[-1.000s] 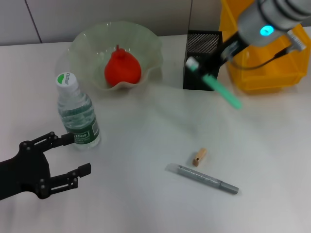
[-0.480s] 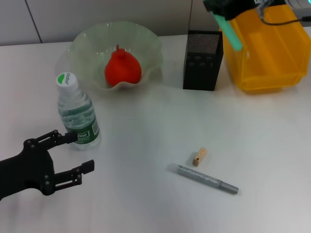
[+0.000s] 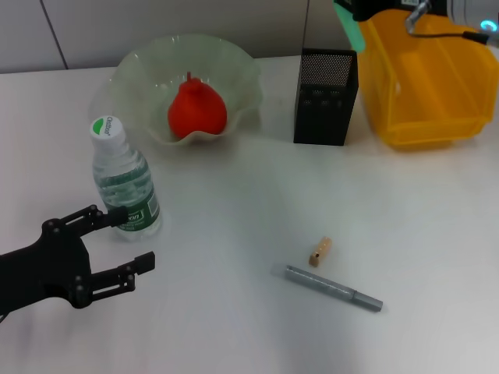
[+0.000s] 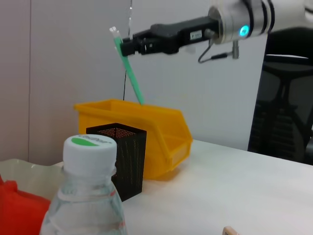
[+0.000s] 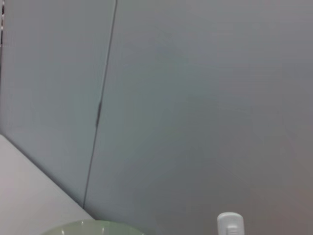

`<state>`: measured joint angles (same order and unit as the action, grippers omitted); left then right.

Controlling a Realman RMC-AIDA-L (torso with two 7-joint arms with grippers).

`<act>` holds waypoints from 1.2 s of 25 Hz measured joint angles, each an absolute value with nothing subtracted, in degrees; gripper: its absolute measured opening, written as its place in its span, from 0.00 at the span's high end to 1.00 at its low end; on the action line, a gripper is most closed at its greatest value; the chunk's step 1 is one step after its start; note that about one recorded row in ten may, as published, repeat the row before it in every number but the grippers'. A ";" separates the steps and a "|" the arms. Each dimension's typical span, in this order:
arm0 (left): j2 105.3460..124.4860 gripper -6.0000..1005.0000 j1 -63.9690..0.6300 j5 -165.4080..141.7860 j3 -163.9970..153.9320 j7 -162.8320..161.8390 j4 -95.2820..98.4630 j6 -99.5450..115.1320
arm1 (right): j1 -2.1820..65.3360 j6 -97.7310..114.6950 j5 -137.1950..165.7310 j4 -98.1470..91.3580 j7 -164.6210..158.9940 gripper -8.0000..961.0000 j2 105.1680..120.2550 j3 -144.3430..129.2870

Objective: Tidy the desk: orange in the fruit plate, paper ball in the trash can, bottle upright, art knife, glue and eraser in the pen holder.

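While the right gripper (image 4: 128, 47) pinched a mint-green stick (image 4: 131, 73) near its top, high above the far-right pen holder (image 3: 326, 97), the stick hung tilted. It looked light, rigid and smooth, so likely to pivot in a narrow pinch. In the head view only its tip showed at the top edge, and whether it was the knife or the glue could not be told. Parked near left, the left gripper (image 3: 125, 241) stood open and empty just beside the upright bottle (image 3: 123, 179). The eraser (image 3: 320, 251) and a grey stick (image 3: 334, 288) lay near centre.
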<state>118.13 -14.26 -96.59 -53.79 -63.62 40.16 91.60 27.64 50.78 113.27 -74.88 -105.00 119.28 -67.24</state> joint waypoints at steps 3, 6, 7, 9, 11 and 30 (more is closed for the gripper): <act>118.13 0.19 -14.41 -96.43 -53.77 -64.11 40.16 91.55 | 28.00 48.73 109.64 -70.49 -98.86 0.82 119.23 -67.17; 118.13 0.19 -14.62 -96.37 -53.72 -64.38 40.16 91.24 | 28.23 46.42 104.86 -66.33 -92.13 0.82 119.28 -67.32; 118.12 0.19 -14.78 -96.35 -53.70 -64.50 40.16 90.97 | 28.59 45.81 101.15 -63.67 -88.19 0.82 119.27 -67.25; 118.13 0.19 -14.87 -96.35 -53.70 -64.55 40.16 90.82 | 28.84 45.75 99.50 -62.31 -86.40 0.81 119.27 -67.12; 118.13 0.19 -15.07 -96.35 -53.69 -64.63 40.17 90.75 | 29.39 45.69 97.38 -60.10 -83.97 0.81 119.15 -66.89; 118.12 0.19 -15.28 -96.32 -53.52 -64.63 40.17 90.17 | 32.60 45.01 97.08 -54.30 -84.46 0.45 119.03 -66.46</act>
<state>118.12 -15.28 -96.32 -53.52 -64.63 40.17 90.17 32.60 45.01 97.08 -54.30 -84.46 119.03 -66.46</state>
